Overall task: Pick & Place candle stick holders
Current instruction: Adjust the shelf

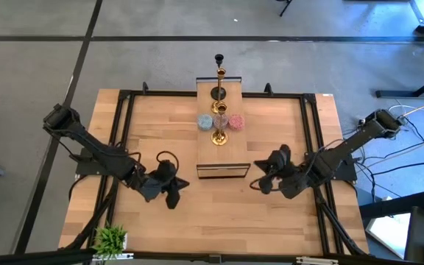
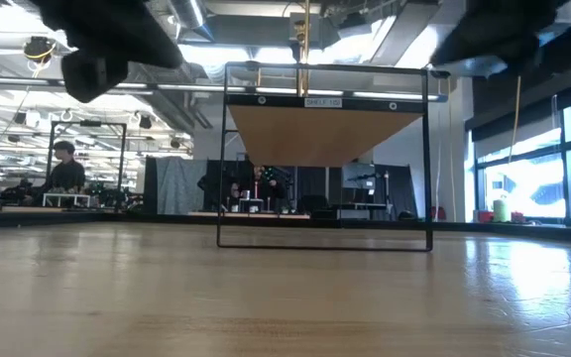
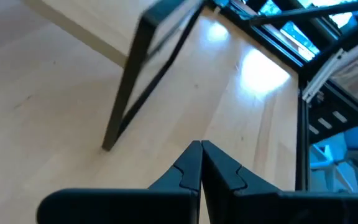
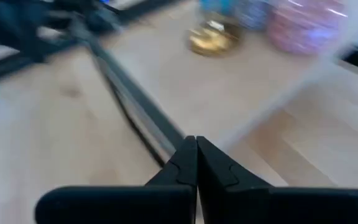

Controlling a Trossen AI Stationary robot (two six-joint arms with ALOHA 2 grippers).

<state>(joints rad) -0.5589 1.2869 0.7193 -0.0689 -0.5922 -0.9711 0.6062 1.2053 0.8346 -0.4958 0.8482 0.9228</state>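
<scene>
Left gripper (image 1: 174,193) and right gripper (image 1: 260,182), fingers together, are hovering empty over bare desk (image 1: 219,213). Candle stick holders (image 1: 219,118) are standing beyond them on the raised shelf (image 1: 219,158), whose near edge is lying between both grippers.

Grey floor (image 1: 35,66); bright windows (image 2: 523,178); ceiling lights (image 2: 206,55).

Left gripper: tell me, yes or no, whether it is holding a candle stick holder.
No. The left gripper is shut on nothing over bare table, while the candle stick holders stand on the raised shelf.
</scene>
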